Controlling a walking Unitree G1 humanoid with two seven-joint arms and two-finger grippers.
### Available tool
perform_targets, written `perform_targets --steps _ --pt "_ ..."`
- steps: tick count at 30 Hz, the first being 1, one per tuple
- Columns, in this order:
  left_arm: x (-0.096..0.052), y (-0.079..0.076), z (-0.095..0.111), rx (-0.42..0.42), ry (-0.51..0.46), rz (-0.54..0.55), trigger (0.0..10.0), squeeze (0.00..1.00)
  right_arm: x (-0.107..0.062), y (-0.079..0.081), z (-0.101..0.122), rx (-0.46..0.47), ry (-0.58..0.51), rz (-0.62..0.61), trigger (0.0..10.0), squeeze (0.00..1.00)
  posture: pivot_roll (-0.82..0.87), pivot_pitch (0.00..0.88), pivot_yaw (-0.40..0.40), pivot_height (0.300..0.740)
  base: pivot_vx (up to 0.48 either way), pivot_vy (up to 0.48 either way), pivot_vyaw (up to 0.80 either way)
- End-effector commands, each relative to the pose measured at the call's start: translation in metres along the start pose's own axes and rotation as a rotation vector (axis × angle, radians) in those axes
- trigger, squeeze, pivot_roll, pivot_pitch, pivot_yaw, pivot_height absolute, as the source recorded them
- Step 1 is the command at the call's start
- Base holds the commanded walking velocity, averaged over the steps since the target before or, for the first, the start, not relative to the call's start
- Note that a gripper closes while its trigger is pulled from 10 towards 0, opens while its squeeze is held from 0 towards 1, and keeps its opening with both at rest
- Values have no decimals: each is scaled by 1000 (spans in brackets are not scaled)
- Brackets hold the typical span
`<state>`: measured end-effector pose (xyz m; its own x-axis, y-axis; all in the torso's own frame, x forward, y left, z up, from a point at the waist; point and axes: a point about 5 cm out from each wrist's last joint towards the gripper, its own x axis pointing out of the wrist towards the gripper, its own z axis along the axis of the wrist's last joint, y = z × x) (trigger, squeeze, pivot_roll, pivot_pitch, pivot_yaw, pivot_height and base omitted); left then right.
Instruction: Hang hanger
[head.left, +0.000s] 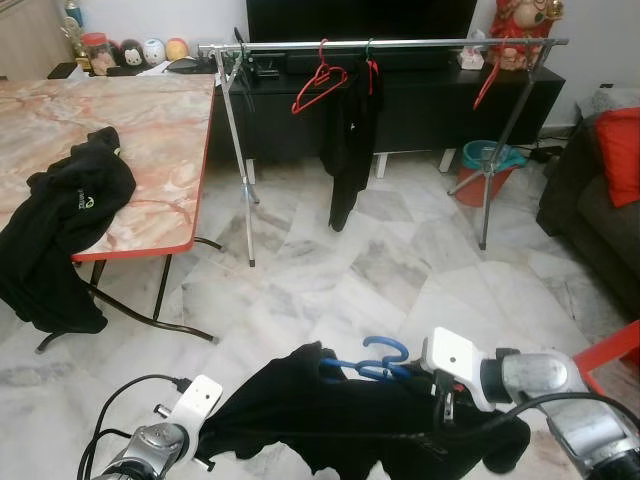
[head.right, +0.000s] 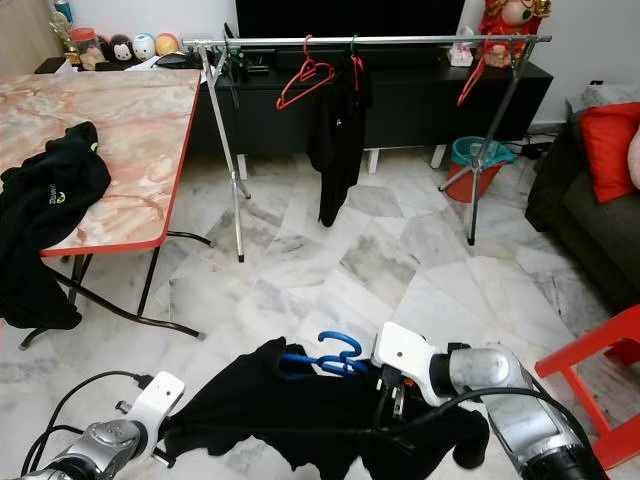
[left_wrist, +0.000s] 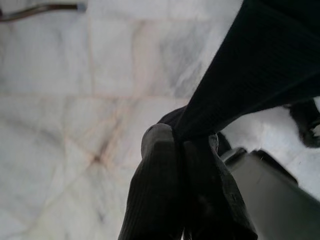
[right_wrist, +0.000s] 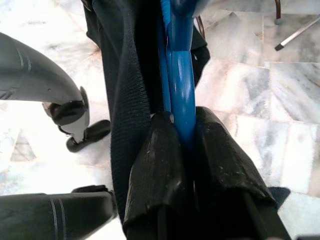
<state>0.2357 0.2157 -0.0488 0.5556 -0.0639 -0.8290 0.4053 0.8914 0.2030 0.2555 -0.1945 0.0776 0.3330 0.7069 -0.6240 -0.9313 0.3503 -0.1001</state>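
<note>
A blue hanger (head.left: 375, 358) carries a black garment (head.left: 320, 415), held low over the marble floor just in front of me. My right gripper (right_wrist: 182, 131) is shut on the blue hanger (right_wrist: 181, 75), its fingers pressed on the hanger's bar. Clamped on a fold of the black garment (left_wrist: 260, 65) is my left gripper (left_wrist: 180, 145), at the cloth's left end. Farther off stands a silver clothes rack (head.left: 420, 44) with red hangers (head.left: 318, 85) and a dark garment (head.left: 350, 140) hanging from its rail.
A marble-topped folding table (head.left: 150, 150) with a black jacket (head.left: 60, 220) draped over its edge stands to the left. A black TV cabinet (head.left: 440, 100) runs behind the rack, with a red bucket with a teal liner (head.left: 485, 160) near it. At the right are a dark sofa (head.left: 590, 210) and a red chair (head.left: 612, 355).
</note>
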Motion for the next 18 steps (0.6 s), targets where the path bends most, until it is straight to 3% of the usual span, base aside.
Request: perform_targets --steps 1,9,13,15,18 --pt "-4 6 -23 -6 100 41 0 0 -14 -11 8 -8 -48 -90 10000 0 -215 0 -27 740 0 0 0" --pt "-7 3 -46 169 224 44 0 0 -18 -38 3 -37 14 -368 10000 0 -215 0 -24 740 0 0 0" --pt "-8 -1 -54 169 261 16 0 0 -20 -45 9 -13 -32 -439 10000 0 -216 0 -23 740 0 0 0" --pt "-8 -8 -58 189 281 -41 0 0 -22 -56 16 -21 -76 -559 10000 0 -216 0 -22 740 0 0 0" --pt "-7 -13 -57 204 273 -77 0 0 -21 -60 18 1 -98 -612 10000 0 -217 0 -21 740 0 0 0"
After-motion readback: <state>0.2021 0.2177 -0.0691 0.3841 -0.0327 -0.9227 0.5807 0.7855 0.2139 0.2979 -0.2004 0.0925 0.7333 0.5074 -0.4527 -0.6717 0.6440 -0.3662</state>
